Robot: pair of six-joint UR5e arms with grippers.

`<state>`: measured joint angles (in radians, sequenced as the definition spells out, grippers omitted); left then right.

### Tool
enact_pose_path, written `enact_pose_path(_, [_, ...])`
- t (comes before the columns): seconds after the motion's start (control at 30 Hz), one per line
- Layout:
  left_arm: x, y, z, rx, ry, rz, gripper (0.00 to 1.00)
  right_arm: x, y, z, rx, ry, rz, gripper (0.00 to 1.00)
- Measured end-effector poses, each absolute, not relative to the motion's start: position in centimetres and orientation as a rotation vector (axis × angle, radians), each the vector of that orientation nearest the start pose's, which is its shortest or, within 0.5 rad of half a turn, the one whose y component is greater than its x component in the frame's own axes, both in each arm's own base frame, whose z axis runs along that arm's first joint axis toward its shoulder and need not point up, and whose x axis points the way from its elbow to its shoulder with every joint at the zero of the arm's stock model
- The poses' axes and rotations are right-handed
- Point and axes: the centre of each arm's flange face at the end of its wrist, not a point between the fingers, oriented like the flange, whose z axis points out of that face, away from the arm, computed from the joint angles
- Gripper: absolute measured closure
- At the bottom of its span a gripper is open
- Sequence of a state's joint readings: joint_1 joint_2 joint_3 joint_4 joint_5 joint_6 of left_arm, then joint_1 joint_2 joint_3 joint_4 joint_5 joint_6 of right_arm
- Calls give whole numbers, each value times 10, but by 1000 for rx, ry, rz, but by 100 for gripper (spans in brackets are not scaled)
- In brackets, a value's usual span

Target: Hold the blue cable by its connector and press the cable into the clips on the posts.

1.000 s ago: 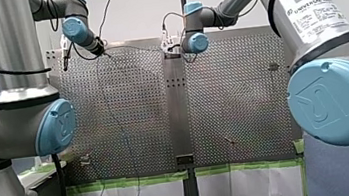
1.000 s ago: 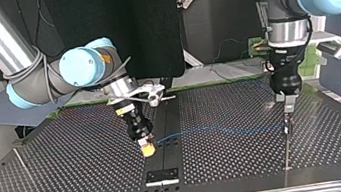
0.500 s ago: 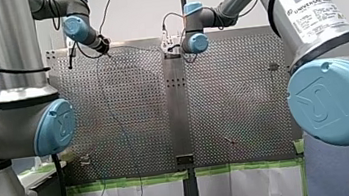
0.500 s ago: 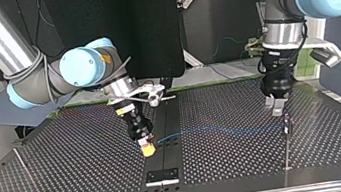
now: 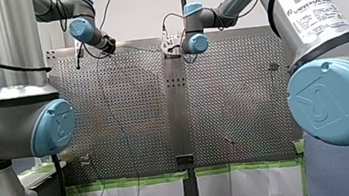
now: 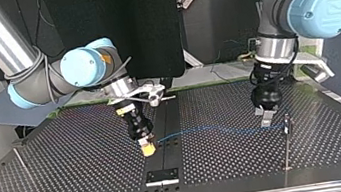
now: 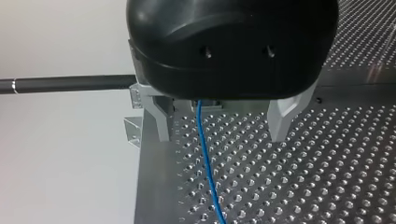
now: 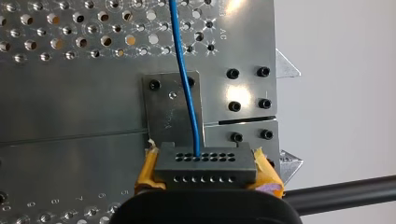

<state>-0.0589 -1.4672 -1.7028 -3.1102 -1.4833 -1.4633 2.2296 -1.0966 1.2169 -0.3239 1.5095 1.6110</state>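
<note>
My right gripper [image 8: 206,161] clamps the black connector [image 8: 205,176]; the blue cable [image 8: 186,84] runs straight ahead from its fingers. Farther on it passes between my left gripper [image 7: 222,125]'s spread fingers, now shifted away from the post [image 6: 286,125].

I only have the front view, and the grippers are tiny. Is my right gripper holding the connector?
Observer: Yes. The right wrist view shows the right gripper with yellow pads clamped on the connector, the blue cable leaving its face.
Operator: And my left gripper?
Observer: Open. The left wrist view shows the left gripper straddling the cable, not gripping it.
Operator: Is the cable clipped?
Observer: The top view shows it reaching the post; whether it's seated is too small to judge.
</note>
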Motion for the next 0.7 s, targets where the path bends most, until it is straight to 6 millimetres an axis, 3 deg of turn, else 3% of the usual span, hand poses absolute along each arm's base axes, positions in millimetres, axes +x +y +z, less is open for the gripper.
enact_pose_path(0.43, [480, -185, 474, 124, 1517, -45, 1, 539, -469, 415, 1513, -709, 1876, 100])
enact_pose_path(0.7, [490, -188, 469, 76, 1499, -18, 1, 539, -469, 415, 1514, -709, 1875, 100])
